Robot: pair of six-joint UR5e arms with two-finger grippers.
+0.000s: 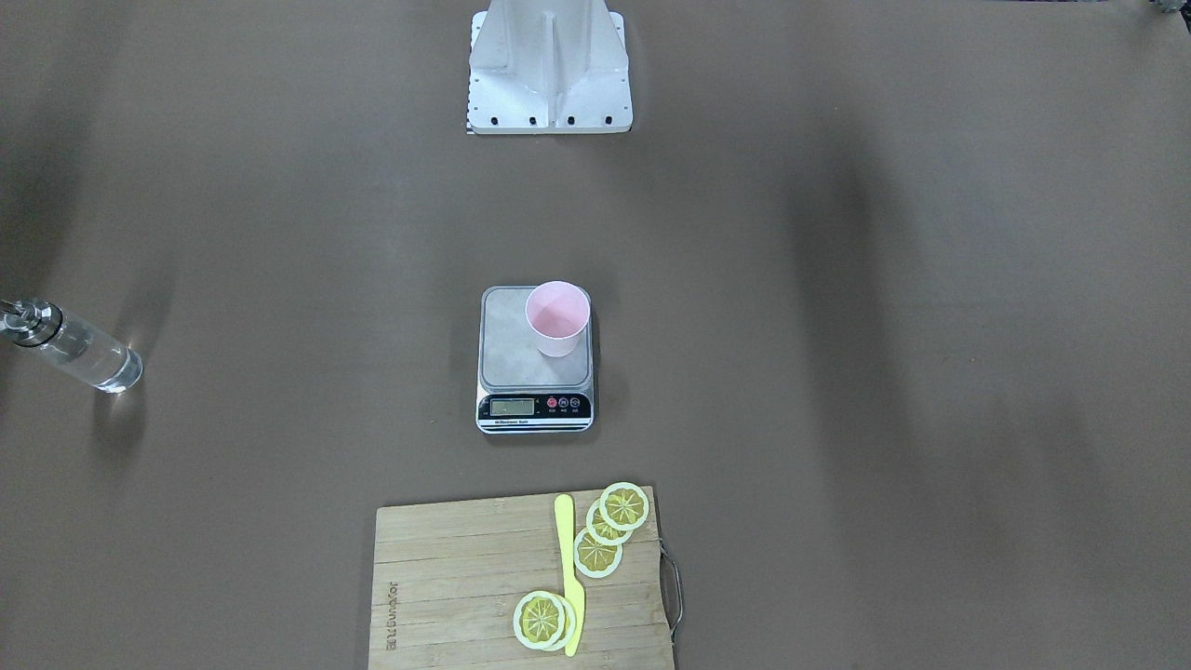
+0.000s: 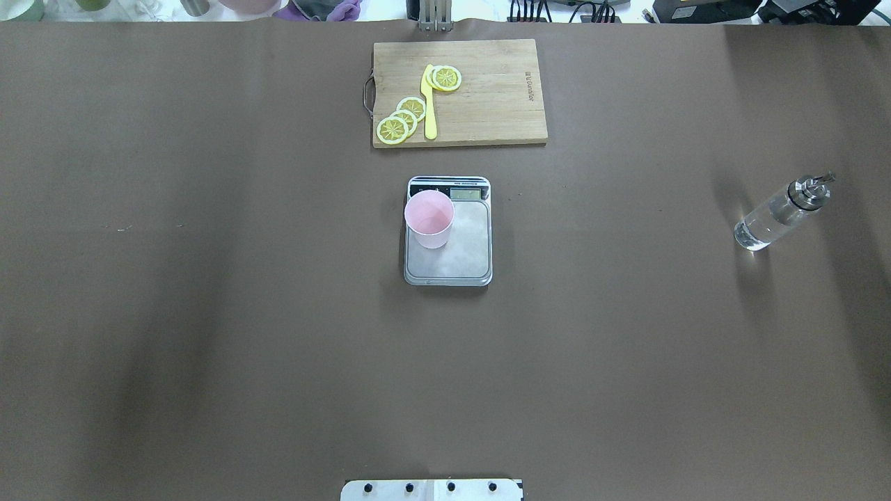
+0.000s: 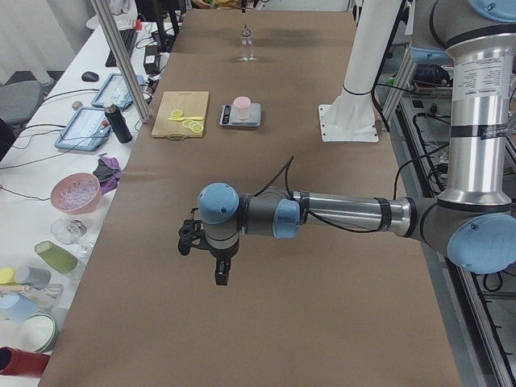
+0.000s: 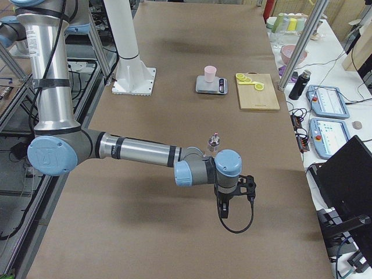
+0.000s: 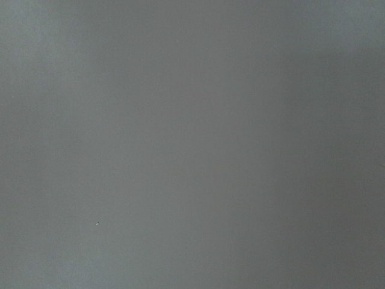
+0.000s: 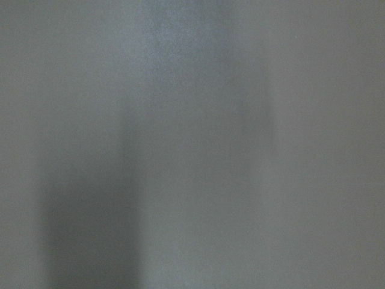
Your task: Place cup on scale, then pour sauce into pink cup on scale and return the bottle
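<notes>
The pale pink cup (image 2: 430,219) stands upright on the scale (image 2: 463,254), at the platform corner near the display. It also shows in the front view (image 1: 556,321). The clear bottle (image 2: 776,219) with its metal pourer stands upright far out on the table's right side, apart from everything; the sauce in it is hardly visible. Both arms hover above the table's ends and show only in the side views. My left gripper (image 3: 221,272) and right gripper (image 4: 223,210) point down, and I cannot tell whether they are open. The bottle (image 4: 213,141) stands just behind the right wrist. Both wrist views show only blurred table.
A wooden cutting board (image 2: 487,104) with lemon slices (image 2: 400,120) and a yellow knife (image 2: 429,104) lies beyond the scale. The robot's white base (image 1: 549,65) stands at the near edge. Bowls, cups and tablets sit on a side bench (image 3: 76,193).
</notes>
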